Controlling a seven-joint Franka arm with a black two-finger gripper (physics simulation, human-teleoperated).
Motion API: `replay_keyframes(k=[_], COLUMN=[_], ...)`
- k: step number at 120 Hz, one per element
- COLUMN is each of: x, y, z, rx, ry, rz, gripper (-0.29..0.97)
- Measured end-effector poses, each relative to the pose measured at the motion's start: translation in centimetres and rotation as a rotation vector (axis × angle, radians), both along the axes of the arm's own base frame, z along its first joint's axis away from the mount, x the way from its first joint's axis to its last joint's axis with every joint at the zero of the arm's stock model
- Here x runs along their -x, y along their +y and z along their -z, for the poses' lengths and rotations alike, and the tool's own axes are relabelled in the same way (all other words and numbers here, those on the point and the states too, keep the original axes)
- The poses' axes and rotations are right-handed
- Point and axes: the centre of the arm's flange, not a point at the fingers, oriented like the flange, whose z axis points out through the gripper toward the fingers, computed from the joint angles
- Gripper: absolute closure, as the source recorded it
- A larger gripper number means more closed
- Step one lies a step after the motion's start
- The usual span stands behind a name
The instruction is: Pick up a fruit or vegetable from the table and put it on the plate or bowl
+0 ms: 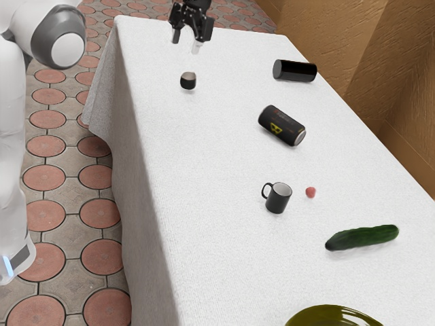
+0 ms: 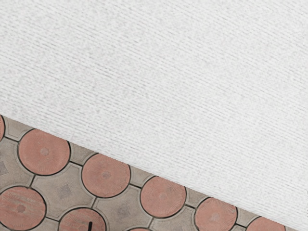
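Observation:
A green cucumber (image 1: pixel 361 238) lies on the white tablecloth (image 1: pixel 217 224) near the exterior view's lower right. A small red fruit (image 1: pixel 310 192) sits beside a black mug (image 1: pixel 278 197). The rim of an olive-green plate (image 1: pixel 331 316) shows at the bottom edge. My gripper (image 1: pixel 186 42) hangs high over the far end of the table, open, with nothing between its fingers, far from the cucumber and the plate. Under my hand, the wrist view has bare tablecloth (image 2: pixel 183 86) and the table's edge.
Two black cans lie on their sides, one (image 1: pixel 295 70) at the back right, one (image 1: pixel 281 125) mid-table. A small dark cup (image 1: pixel 188 81) stands just below my gripper. Beyond the table's left edge lies a tiled floor (image 1: pixel 61 190). A wooden wall (image 1: pixel 387 61) stands on the right.

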Motion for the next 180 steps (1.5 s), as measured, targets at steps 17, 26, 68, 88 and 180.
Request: replay_keyframes(k=[17, 26, 68, 88, 180], x=[-2.2, -2.5, -9.9, -17.8, -28.2], y=[-0.7, -0.3, -5.2, -7.3, -27.0], z=[-0.9, -1.2, -5.6, 2.8, 15.9], rx=[-0.057, -0.076, -0.286, -0.309, -0.126], ry=[-0.125, -0.164, -0.372, -0.350, -0.497], rz=[0.047, 0.051, 0.223, 0.315, 0.704], gripper=[0.02, 0.02, 0.03, 0.03, 0.04])
